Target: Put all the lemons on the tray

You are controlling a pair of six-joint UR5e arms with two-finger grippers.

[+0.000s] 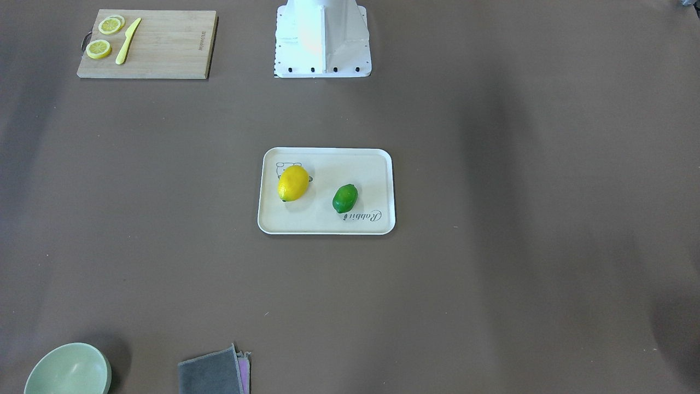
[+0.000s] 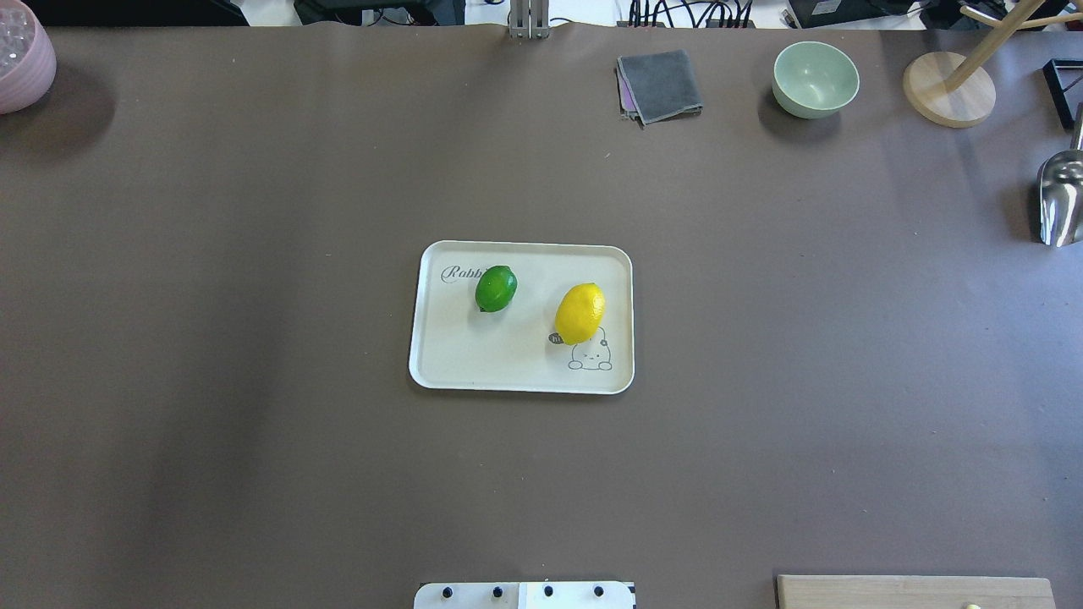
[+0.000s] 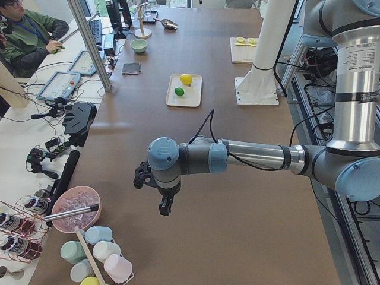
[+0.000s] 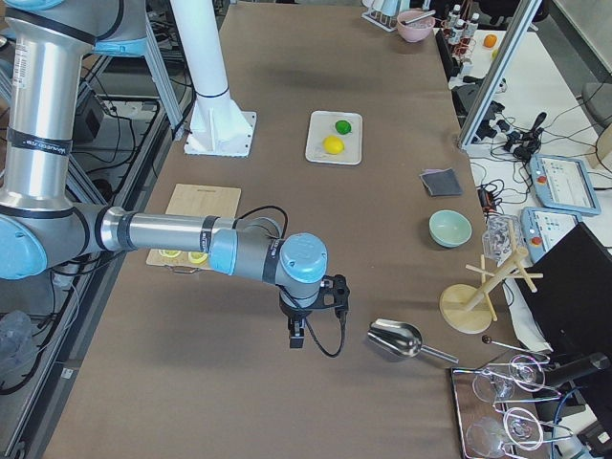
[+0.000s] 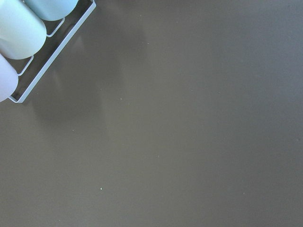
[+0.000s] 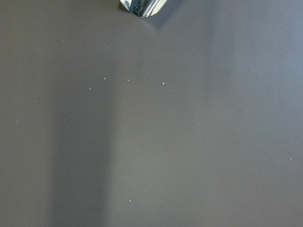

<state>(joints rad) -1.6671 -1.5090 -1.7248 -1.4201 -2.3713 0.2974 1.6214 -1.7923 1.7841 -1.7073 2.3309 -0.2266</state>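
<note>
**A:** Where are the lemons?

**B:** Both on the tray, centre of the front-facing frame. The yellow lemon is on its left part, partly over the cartoon drawing. The green lemon is right of it, just above the "Rabbit" script. They're apart from each other and neither touches the rim.

**A:** So it's done?

**B:** I'd say so. No other whole lemon shows on the table. The slices on the cutting board, upper left, don't count.

**A:** Claws?

**B:** The left claw hangs over bare table, lower centre of the left side view, well apart from the tray. The right claw is lower centre of the right side view, near a metal scoop. Only the side views show them, so I can't tell whether either is spread or closed. The wrist views show table surface and no fingers.

**A:** And if a lemon needs a re-pick?

**B:** My guess is they're light and rigid, with glossy skin, so probably slick. Being oval, they'll roll if nudged.
- Take hold across the short axis at the fattest part, with the jaws square to the long axis.
- Avoid the pointed tips, where a grip would squirt off.
- The green one looks slightly smaller, so it needs a narrower closure.
- Use moderate force.

**A:** Any risk setting one down?

**B:** Low. The tray is flat and its raised rim should stop a roll.
</note>
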